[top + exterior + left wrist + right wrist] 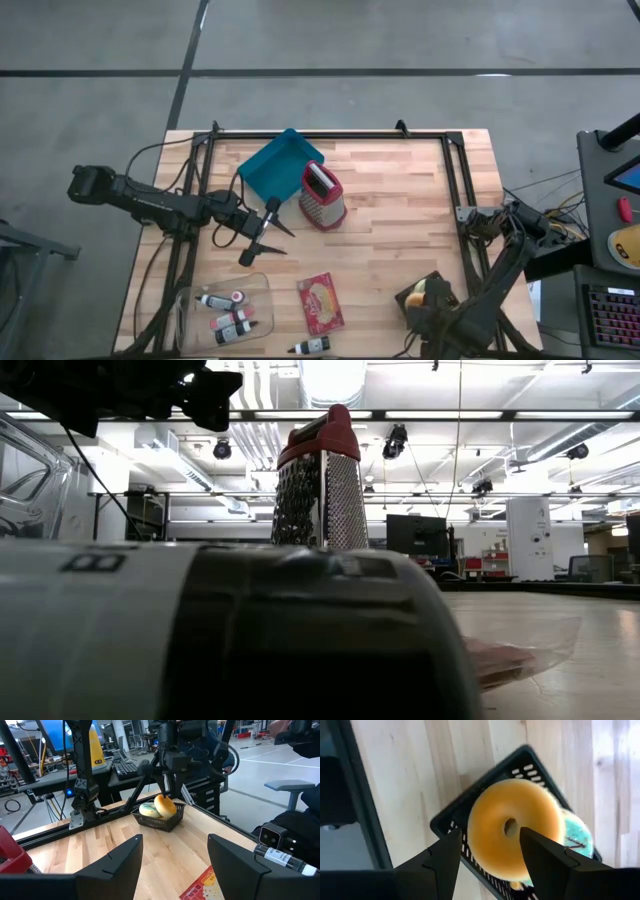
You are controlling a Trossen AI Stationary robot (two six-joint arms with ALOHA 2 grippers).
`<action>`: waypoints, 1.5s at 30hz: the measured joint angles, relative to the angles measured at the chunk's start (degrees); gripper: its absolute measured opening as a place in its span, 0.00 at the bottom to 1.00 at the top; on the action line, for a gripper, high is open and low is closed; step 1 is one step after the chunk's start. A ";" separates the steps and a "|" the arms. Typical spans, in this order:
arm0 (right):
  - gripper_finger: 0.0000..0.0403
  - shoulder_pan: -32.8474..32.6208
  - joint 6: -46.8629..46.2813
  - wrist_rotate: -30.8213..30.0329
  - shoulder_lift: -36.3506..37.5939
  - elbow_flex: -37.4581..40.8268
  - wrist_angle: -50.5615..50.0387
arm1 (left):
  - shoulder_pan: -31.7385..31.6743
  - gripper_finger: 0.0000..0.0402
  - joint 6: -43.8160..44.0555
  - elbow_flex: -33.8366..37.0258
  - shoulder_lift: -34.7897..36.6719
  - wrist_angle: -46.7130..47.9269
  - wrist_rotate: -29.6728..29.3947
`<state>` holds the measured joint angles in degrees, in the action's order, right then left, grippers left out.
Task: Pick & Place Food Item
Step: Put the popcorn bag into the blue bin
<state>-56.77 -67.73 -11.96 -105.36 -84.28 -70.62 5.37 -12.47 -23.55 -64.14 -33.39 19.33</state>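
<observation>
An orange-glazed donut (505, 832) lies below the open fingers of my right gripper (490, 835), which points down over a black mesh basket (161, 823) near the table's front right. A teal-iced donut (148, 810) lies in that basket. In the high view the right gripper (425, 300) covers most of the basket (443, 287). My left gripper (266, 238) hangs open and level above the table's left middle, with nothing between its fingers (125, 855). My right gripper comes from above, pointing down, and is part open over the orange donut. One finger (451, 851) is at the ring's outer edge (471, 837) and the other (535, 847) beside the hole. The donut (165, 805) rests tilted in the basket, leaning on the other donut.
A red-topped box grater (323, 196) stands mid-table beside a blue tray (283, 165). A clear tub with small bottles (226, 311), a red packet (320, 303) and a loose bottle (311, 347) lie near the front edge. A black frame borders the table's sides.
</observation>
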 joint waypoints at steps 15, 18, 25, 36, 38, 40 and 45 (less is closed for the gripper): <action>0.49 -1.14 14.68 -32.60 1.48 -4.34 1.96 | 0.00 0.57 -0.21 0.00 0.00 0.01 0.04; 0.49 -1.53 21.11 -41.06 1.48 -4.20 5.56 | 0.00 0.57 -0.20 0.00 0.00 0.02 0.04; 0.49 -1.57 42.32 -46.50 1.50 -2.28 25.60 | 0.00 0.57 -0.20 0.00 0.00 0.00 0.02; 0.42 -0.45 71.90 -28.58 2.32 5.09 66.87 | 0.00 0.57 0.09 0.00 0.00 -0.47 -0.02; 0.41 0.68 75.37 -22.06 2.69 7.24 73.78 | 0.01 0.57 0.26 0.01 0.00 -0.55 -0.02; 0.40 2.29 77.86 -16.22 3.45 10.03 80.15 | 0.01 0.57 0.31 0.01 0.00 -0.60 -0.02; 0.39 8.19 80.87 -8.26 5.77 18.51 92.82 | 0.02 0.57 0.75 0.02 0.00 -0.63 0.00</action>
<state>-48.58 13.14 -20.22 -99.59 -65.77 22.19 5.39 -11.72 -23.53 -64.14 -34.02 19.33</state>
